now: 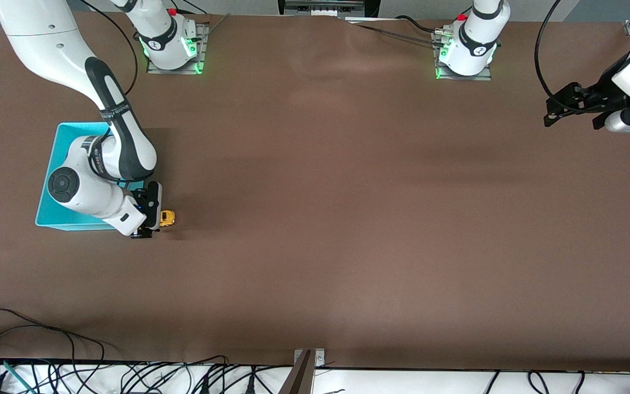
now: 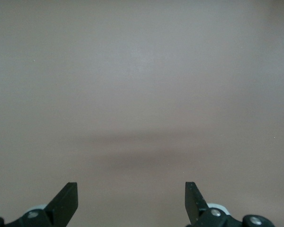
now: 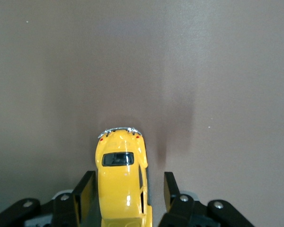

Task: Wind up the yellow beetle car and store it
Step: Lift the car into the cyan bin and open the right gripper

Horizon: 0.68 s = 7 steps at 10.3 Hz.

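Note:
The yellow beetle car stands on the brown table just beside the turquoise bin, at the right arm's end. My right gripper is low at the table and closing on it. In the right wrist view the car lies lengthwise between the black fingers, its chrome-bumpered end pointing away from the gripper. One finger is near its side; a thin dark sliver shows by the other. My left gripper waits over the left arm's end of the table, open with nothing between its fingers.
The right arm's forearm and wrist hang over most of the turquoise bin. Both arm bases stand along the table edge farthest from the front camera. Cables lie along the edge nearest to it.

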{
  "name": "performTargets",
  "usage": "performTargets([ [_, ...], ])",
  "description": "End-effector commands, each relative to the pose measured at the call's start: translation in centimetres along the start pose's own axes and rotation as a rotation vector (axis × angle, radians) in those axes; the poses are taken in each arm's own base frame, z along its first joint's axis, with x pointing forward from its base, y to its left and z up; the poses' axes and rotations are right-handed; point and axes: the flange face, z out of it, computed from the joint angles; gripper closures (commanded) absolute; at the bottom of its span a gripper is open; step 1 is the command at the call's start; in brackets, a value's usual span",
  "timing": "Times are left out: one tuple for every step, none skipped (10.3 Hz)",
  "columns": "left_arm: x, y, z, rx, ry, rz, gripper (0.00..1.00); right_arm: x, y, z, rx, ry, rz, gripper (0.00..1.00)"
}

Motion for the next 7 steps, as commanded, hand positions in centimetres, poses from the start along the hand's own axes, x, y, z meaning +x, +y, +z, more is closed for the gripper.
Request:
performTargets([
  [0.0,0.0,0.0,-0.011,-0.01,-0.021,0.0,0.0,-0.9,-0.4,-0.018,0.017,-0.003,0.78],
  [0.0,-0.1,0.2,-0.009,-0.02,-0.022,0.0,0.0,-0.9,-0.4,-0.018,0.017,-0.001,0.99],
  [0.0,-0.5,0.3,-0.009,-0.023,-0.028,0.0,0.0,-0.8,-0.5,-0.02,0.017,0.006,1.0],
  [0.0,-1.2,0.3,-0.01,-0.024,-0.036,0.0,0.0,-0.7,-0.7,-0.023,0.017,0.011,1.0],
  [0.0,-2.4,0.3,-0.012,-0.024,-0.054,0.0,0.2,-0.7,-1.2,-0.026,0.026,0.027,1.0],
  [0.1,-2.0,0.2,-0.011,-0.021,-0.048,0.0,0.7,-0.5,-2.4,-0.038,0.036,0.05,1.0],
  [0.0,-1.2,0.3,-0.009,-0.023,-0.036,0.0,2.3,-0.2,-4.0,-0.049,0.05,0.089,1.0],
])
